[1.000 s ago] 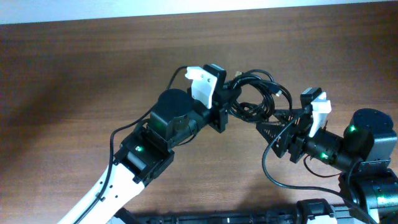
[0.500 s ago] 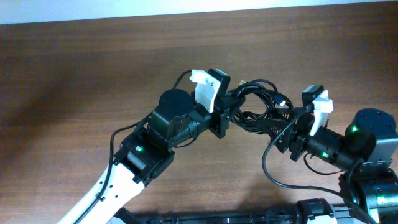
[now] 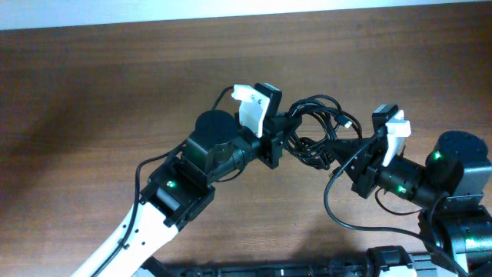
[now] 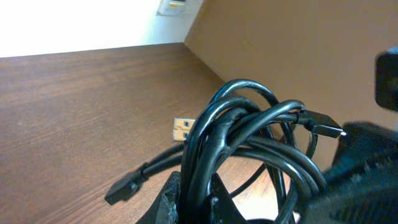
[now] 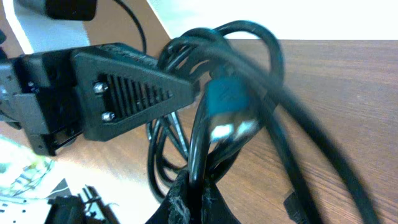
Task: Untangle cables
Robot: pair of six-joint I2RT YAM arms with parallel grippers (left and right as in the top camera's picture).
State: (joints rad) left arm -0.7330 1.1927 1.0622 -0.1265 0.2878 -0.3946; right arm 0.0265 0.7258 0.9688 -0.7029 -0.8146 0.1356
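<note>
The cables are a tangled bundle of thin black loops, lifted between my two grippers just right of the table's middle. My left gripper is shut on several strands at the bundle's left side. In the left wrist view the loops rise out of the left gripper; one plug hangs low toward the table and another sticks out to the right. My right gripper is shut on a strand at the bundle's lower right. In the right wrist view that strand runs between the fingers of the right gripper, with a blurred plug above.
The brown wooden table ends in a white strip along its far edge. A small metal plug end sticks out from the back of the bundle. Thicker black wires loop from the right arm near the front edge.
My right gripper went from open to shut, closing on a strand at the bundle's lower right. The bundle shifted slightly to the right. The left gripper kept its hold.
</note>
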